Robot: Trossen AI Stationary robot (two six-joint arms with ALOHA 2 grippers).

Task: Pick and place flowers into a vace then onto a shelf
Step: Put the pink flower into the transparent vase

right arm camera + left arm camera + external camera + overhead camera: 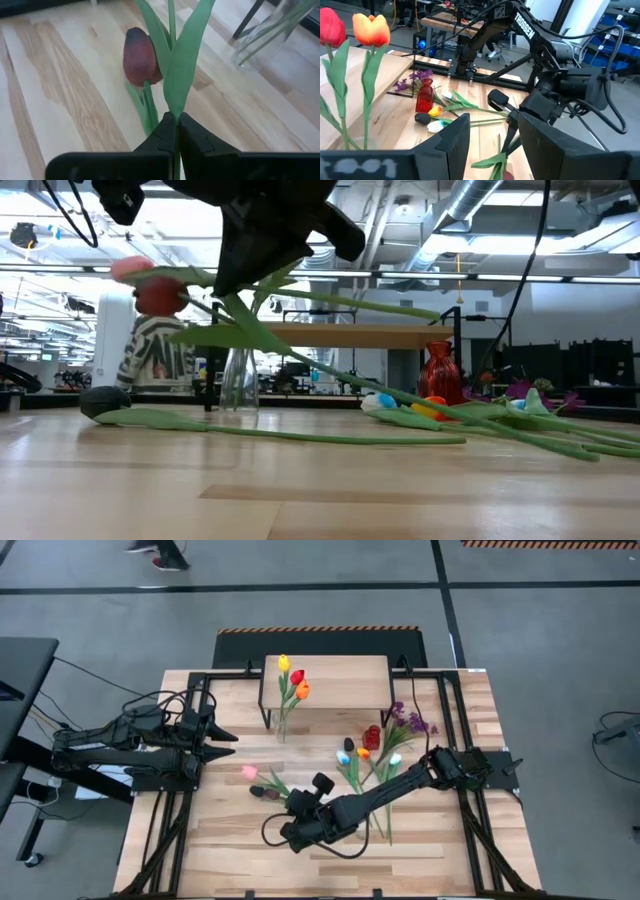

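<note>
My right gripper (292,803) is shut on a pink tulip over the table's middle, near the front. In the low view its head (160,298) hangs above the tabletop beside a dark red head. Whether the dark red tulip is also held, I cannot tell. A clear vase (283,722) with yellow, red and orange tulips stands at the shelf's (330,680) left front. More flowers (365,765) lie in a heap right of centre. My left gripper (495,145) waits open at the left, raised. My right gripper pinches the pink tulip's green stem and a leaf (173,107) between its two fingers, some way below the head. The fingers slant down from the table's right side. The tulip is lifted clear of the table, its head pointing away from the fingers toward the left.
A small red vase (372,737) and purple sprigs (410,723) sit by the heap, near the shelf's right legs. A dark-headed flower (105,400) lies flat on the table with its stem running right. Bare wood lies along the near edge (330,875).
</note>
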